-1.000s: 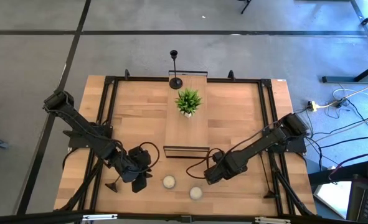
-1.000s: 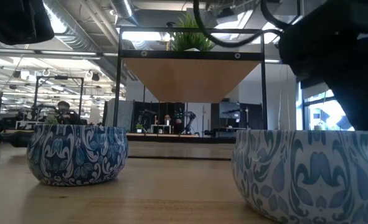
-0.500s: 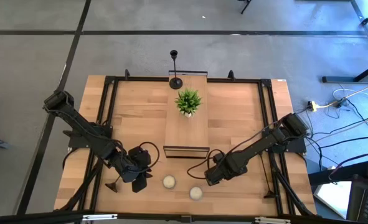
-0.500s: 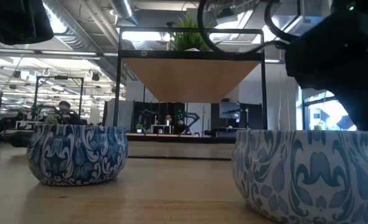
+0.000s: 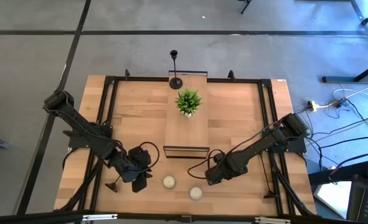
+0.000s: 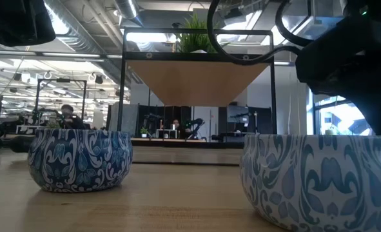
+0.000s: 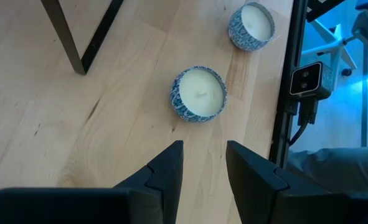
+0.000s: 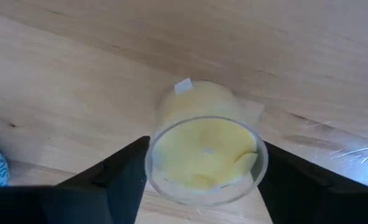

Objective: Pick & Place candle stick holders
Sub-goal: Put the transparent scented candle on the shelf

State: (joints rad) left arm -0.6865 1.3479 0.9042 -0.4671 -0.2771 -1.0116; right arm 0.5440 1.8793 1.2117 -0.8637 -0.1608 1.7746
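Observation:
One black candle stick holder [image 5: 174, 68] stands upright on the far end of the raised wooden shelf [image 5: 187, 127]. A second holder [image 5: 114, 185] shows near the table's near left corner, beside my left gripper [image 5: 143, 180]; whether it stands or lies I cannot tell. My left gripper [image 7: 203, 168] is open over bare wood with nothing between its fingers. My right gripper [image 5: 210, 178] points down near the shelf's near end. It is shut on a yellow candle [image 8: 203, 149] in a clear glass jar. My right gripper has the yellow candle's glass jar between its two fingers, one on each opposite side of the jar's wall [image 8: 154, 163], near its rim. The fingers come from above, pointing down. The jar stands upright with its bottom on the table.
Two white candles in blue patterned tins [image 5: 169, 182] [image 5: 196, 193] stand between the grippers near the table's near edge; they also fill the low view [image 6: 80, 159] [image 6: 319, 183]. A small green potted plant [image 5: 188, 101] stands on the shelf. Black frame rails [image 5: 109, 112] run along the table's sides.
My right arm has shifted a little above the near right candle tin, as the low view shows. Nothing on the table has moved.

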